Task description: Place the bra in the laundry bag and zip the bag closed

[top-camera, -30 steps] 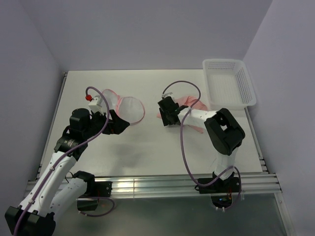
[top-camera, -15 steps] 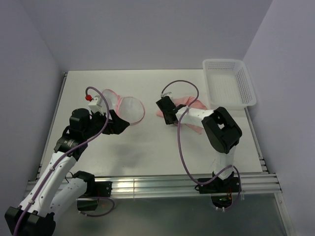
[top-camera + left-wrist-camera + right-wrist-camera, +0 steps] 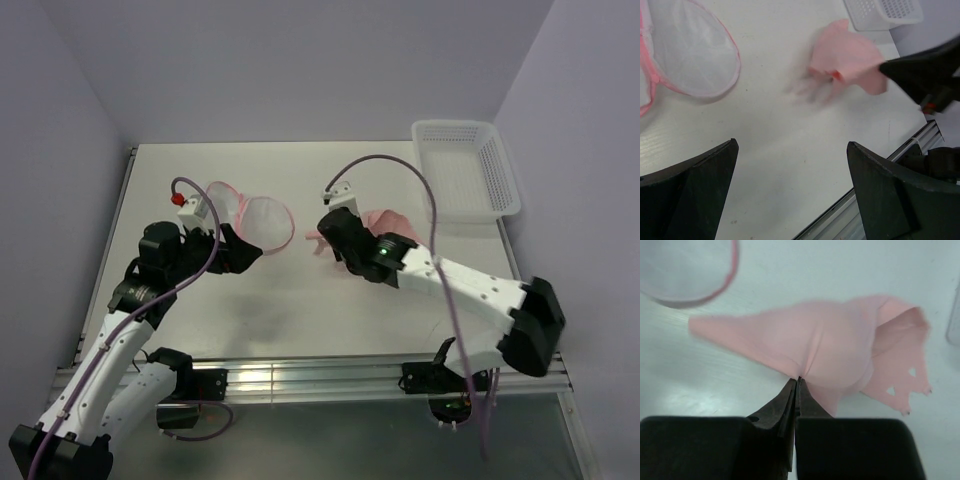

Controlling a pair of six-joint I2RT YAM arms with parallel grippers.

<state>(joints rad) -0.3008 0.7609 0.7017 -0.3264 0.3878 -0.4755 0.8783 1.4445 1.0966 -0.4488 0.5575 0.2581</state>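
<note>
The bra (image 3: 840,347) is a soft light-pink garment, bunched at its near edge between the jaws of my right gripper (image 3: 798,380), which is shut on it. From above, the bra (image 3: 386,219) shows just behind that gripper (image 3: 328,238) at mid-table. The left wrist view shows the bra (image 3: 845,55) hanging from the dark gripper with a blurred shadow under it. The laundry bag (image 3: 262,221), a round translucent mesh pouch with a pink rim, lies open to the left. My left gripper (image 3: 254,250) stands open at the bag's near edge, holding nothing (image 3: 791,144).
A white lattice basket (image 3: 455,126) sits at the far right corner of the table. The table's metal front rail (image 3: 300,375) runs along the near edge. Purple cables loop over both arms.
My right gripper shut on the bra, and its arm stretched out across the table, lifting the bra off it. The left arm has held still.
</note>
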